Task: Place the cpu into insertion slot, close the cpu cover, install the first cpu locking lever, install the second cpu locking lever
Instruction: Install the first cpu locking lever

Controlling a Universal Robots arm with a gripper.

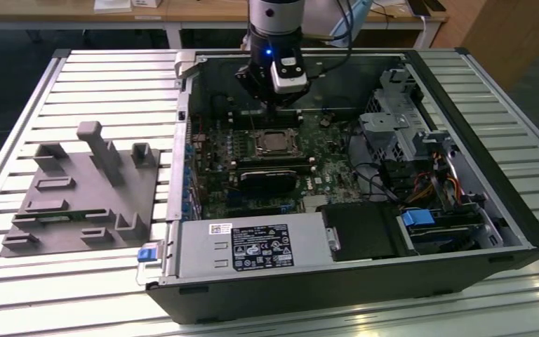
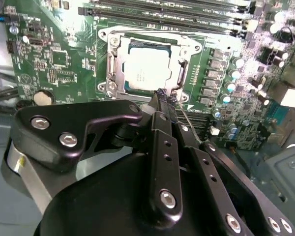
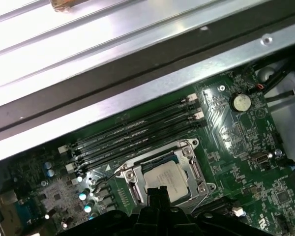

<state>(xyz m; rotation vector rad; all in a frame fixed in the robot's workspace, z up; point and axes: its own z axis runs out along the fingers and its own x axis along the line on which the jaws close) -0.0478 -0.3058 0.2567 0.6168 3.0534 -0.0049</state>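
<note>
Locate the gripper (image 1: 271, 104) inside the open black sheet-metal computer case (image 1: 344, 281), which lies on its side on the ribbed aluminium table (image 1: 110, 91).

In the second wrist view, note that the two matt black, screw-studded fingers (image 2: 162, 128) taper together. Their tips meet with no visible gap. A thin silvery wire lever (image 2: 189, 125) runs slanted, close alongside the fingers, and rises off the board. The tips do not pinch it.

Find the small flat square cpu (image 2: 146, 71) with its brushed silver-grey metal top directly ahead of the fingertips and lower than them. It is seated in the insertion slot (image 2: 106, 87), a square socket with a silvery rim on the green circuit board (image 2: 64, 59).

- Orientation: the cpu lies flat, metal top facing up towards the gripper.
- Axis: the part is square, so it has no long axis. Its edges sit parallel to the socket rim and to the long narrow black memory slots (image 3: 132, 132) on the far side of the socket from the fingers.

The thin silvery metal cpu cover (image 2: 152, 41), a stamped frame with a square window, lies down over the cpu. The cpu top shows through the window. The fingertips overlap the socket's nearest rim edge.

A grey moulded plastic fixture block (image 1: 82, 189) with upright posts rests on the table well apart from the gripper, outside the case.
</note>
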